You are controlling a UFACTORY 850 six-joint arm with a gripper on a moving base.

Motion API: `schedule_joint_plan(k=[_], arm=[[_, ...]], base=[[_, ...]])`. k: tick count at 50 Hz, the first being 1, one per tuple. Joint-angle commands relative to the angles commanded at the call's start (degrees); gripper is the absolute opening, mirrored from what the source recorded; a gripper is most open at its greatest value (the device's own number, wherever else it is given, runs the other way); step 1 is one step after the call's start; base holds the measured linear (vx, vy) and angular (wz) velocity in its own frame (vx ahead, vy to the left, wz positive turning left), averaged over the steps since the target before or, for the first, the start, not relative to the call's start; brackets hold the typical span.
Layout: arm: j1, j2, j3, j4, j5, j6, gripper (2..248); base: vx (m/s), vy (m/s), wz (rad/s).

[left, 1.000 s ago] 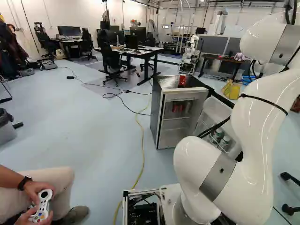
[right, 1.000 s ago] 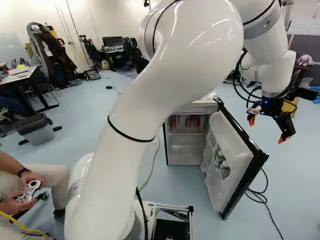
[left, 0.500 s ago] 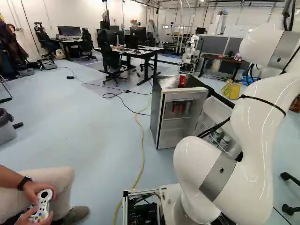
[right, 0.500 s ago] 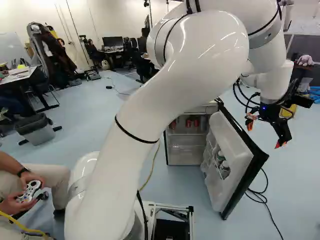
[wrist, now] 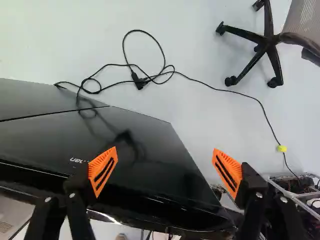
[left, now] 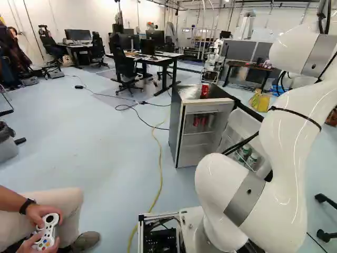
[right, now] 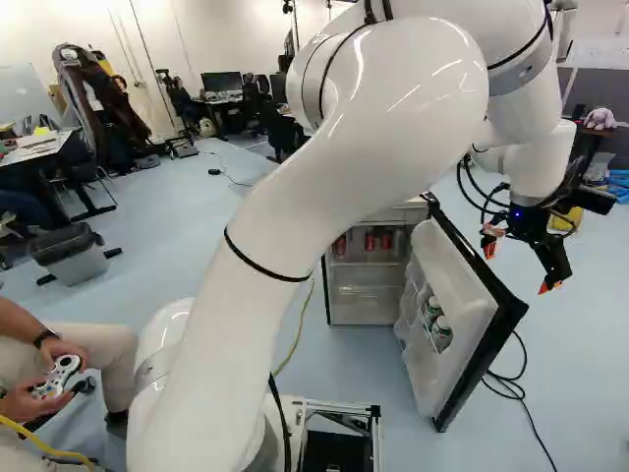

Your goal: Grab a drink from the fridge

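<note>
The gripper's (right: 520,265) two black fingers stand wide apart, their two orange pads (wrist: 103,171) facing each other with nothing clamped between them. In the wrist view the glossy black outer face of the one open fridge door (wrist: 135,150) lies ahead of and between the fingers, and past it are one looped black cable (wrist: 162,70) and one wheeled chair (wrist: 270,40) on the floor. The arm (right: 393,108) climbs from its base joint, bends over high up, and its last part drops so the gripper points down on the outer side of the door, well apart from the drinks. Two bottles (right: 441,332) stand in the door's inner rack. Inside the one fridge (left: 176,126), the right base view shows three red cans (right: 371,241) on the upper shelf; one more red can (left: 205,90) stands upright on the fridge top. At the left of the left base view, one seated person holds one game controller (left: 48,232) in two hands. One other robot (left: 212,63) stands beyond the fridge.
</note>
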Motion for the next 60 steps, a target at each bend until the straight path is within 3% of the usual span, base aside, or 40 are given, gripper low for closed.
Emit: schedule_joint_plan(k=[60], arm=[[2.88,5.17,7.85,0.0,0.0,0.0,247]], base=[[0.0,0.0,0.0]])
